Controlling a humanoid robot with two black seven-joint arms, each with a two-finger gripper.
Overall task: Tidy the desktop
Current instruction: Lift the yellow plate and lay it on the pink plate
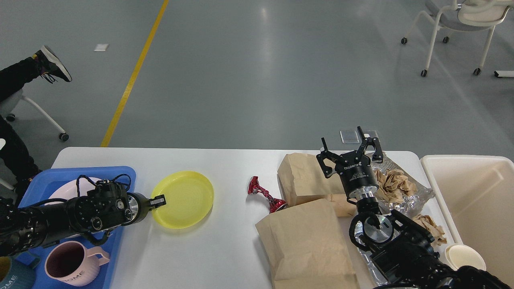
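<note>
The white desktop [225, 249] carries a yellow plate [184, 198] left of centre. My left gripper [159, 200] is shut on the plate's left rim, coming in low from the left. A crushed red can [265, 194] lies in the middle. To its right are two brown paper bags, one at the back [301, 176] and one at the front [307, 245], then crumpled foil [417, 196] holding brown paper wads [391, 182]. My right gripper [348, 147] stands open above the back bag's right end, with nothing between its fingers.
A blue tray [120, 172] at the left edge holds a white plate [66, 188] and a pink mug [72, 267]. A cream bin [474, 200] stands off the right end, with a paper cup [465, 257] beside it. Chairs stand on the floor beyond.
</note>
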